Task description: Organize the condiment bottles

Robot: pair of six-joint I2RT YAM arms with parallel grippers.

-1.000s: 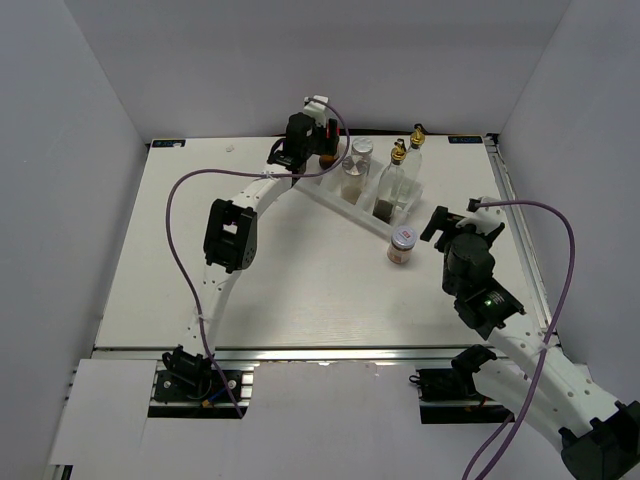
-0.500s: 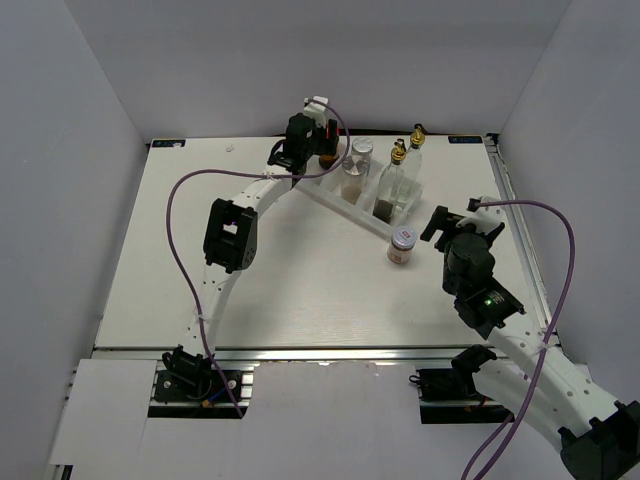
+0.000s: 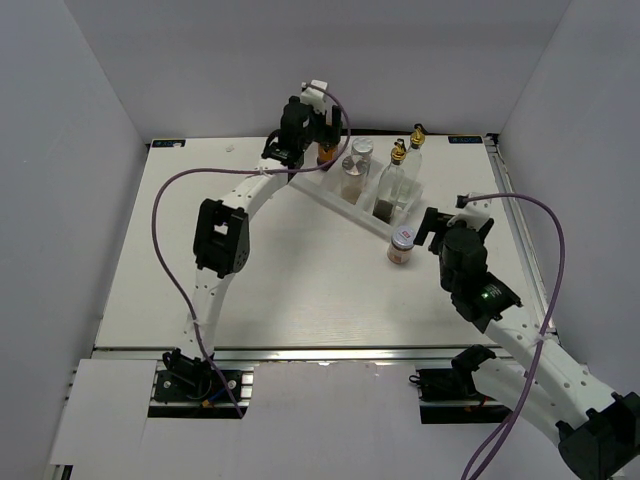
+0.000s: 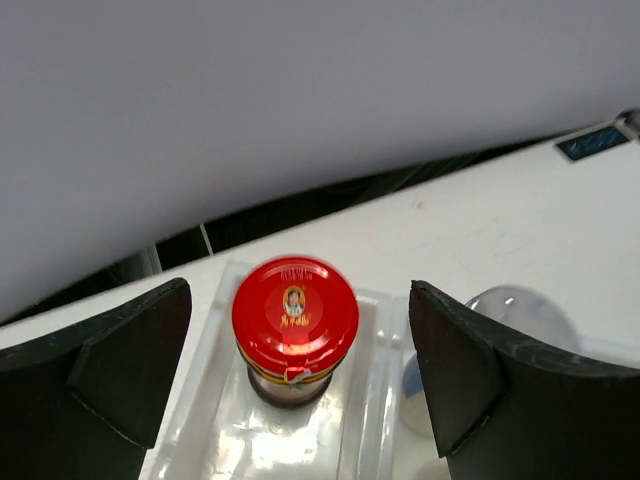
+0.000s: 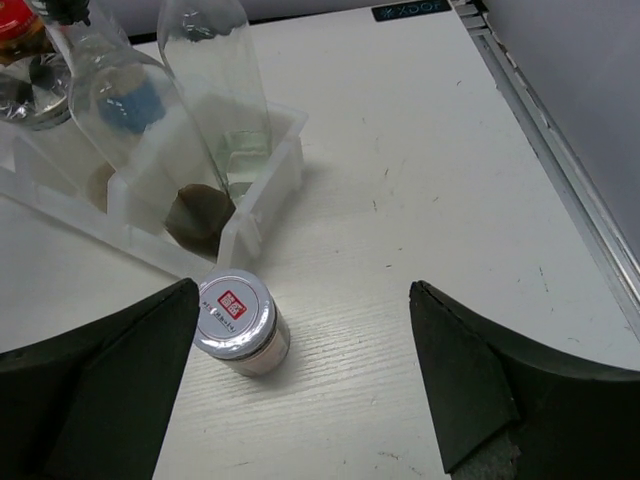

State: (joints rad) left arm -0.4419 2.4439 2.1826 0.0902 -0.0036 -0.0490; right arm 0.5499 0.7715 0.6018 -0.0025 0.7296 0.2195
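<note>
The worktop (image 5: pixel 420 200) carries a white tray (image 5: pixel 278 165) holding two tall clear bottles (image 5: pixel 215 60), both upright. The left claw (image 4: pixel 295 390) gapes empty over the upright red-lidded jar (image 4: pixel 295 315) at the tray's ten-o'clock end. The right claw (image 5: pixel 300 390), wide and empty, hovers near the upright silver-lidded jar (image 5: pixel 235 320), which stands on the worktop at six o'clock of the tray's other end.

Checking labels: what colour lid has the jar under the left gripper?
Red lid; clearest in the left wrist view.

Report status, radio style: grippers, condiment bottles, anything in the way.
Both open: left gripper above red-lidded jar in tray, right gripper empty. Unheld: silver-lidded jar on table beside tray. Nothing between it and right gripper.
</note>
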